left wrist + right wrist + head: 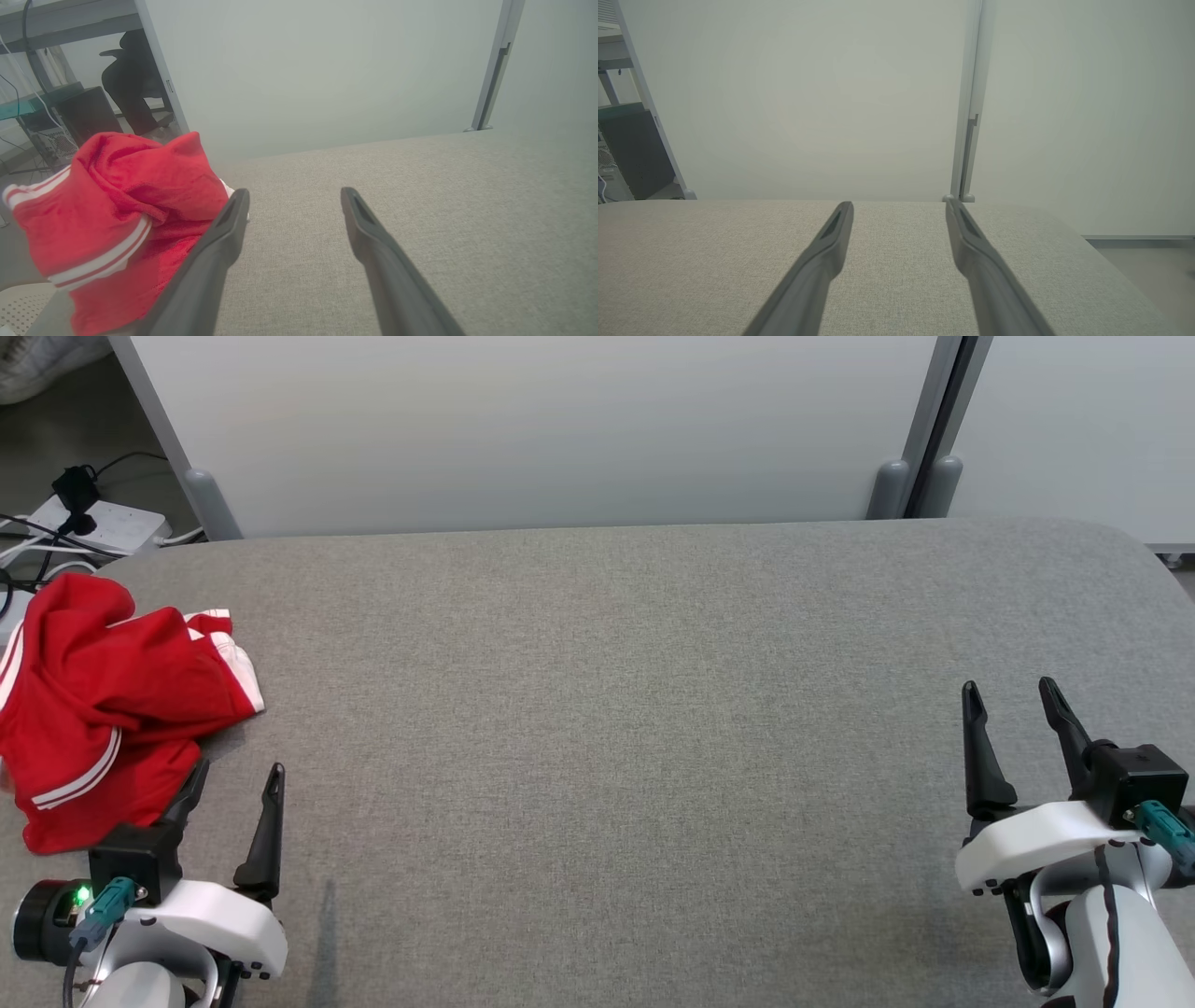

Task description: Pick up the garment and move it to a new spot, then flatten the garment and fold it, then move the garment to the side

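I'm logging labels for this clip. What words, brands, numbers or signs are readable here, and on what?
No readable text anywhere.
Red garment: white stripes, no print or tag visible.
White power strip: any marking is too small to read.
Grey table and white panels: blank.

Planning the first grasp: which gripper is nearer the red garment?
Left. The left gripper sits open right beside the red garment, one finger at its edge; contact unclear. The right gripper is open, far off across the grey table.
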### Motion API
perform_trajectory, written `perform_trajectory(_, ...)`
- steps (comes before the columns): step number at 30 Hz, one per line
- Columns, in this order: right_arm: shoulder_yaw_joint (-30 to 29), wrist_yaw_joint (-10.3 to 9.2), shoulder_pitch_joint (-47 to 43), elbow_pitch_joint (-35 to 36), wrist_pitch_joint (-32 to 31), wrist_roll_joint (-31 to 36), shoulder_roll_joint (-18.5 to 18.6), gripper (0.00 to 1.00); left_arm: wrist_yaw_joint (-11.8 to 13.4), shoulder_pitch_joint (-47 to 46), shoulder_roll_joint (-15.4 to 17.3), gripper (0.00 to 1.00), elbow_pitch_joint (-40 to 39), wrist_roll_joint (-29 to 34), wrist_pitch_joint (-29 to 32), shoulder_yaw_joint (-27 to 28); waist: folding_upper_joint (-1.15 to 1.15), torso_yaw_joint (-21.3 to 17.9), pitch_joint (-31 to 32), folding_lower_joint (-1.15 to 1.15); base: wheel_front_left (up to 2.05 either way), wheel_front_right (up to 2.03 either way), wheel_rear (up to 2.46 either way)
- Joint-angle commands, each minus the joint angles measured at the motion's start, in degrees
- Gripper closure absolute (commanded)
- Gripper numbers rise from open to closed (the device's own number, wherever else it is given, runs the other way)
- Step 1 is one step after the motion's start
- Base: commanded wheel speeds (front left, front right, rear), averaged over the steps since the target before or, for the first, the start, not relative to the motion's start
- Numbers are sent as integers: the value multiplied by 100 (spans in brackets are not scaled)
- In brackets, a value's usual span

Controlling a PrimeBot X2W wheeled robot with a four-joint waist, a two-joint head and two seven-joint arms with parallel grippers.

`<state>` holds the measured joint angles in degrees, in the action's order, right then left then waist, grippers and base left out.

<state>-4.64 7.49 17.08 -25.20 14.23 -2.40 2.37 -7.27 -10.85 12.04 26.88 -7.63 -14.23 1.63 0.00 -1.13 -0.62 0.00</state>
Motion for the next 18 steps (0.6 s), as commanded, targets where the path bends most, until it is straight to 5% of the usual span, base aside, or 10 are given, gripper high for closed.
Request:
perform_trajectory(1,161,0,170,116,77,47,51,0,-22,-315,156,0,-112,56,-77,213,0,7,-2,0,0,0,0)
perform_trajectory(18,570,0,201,199,77,-37,51,0,-22,-315,151,0,-92,-227,-77,340,0,711,-129,0,0,0,0)
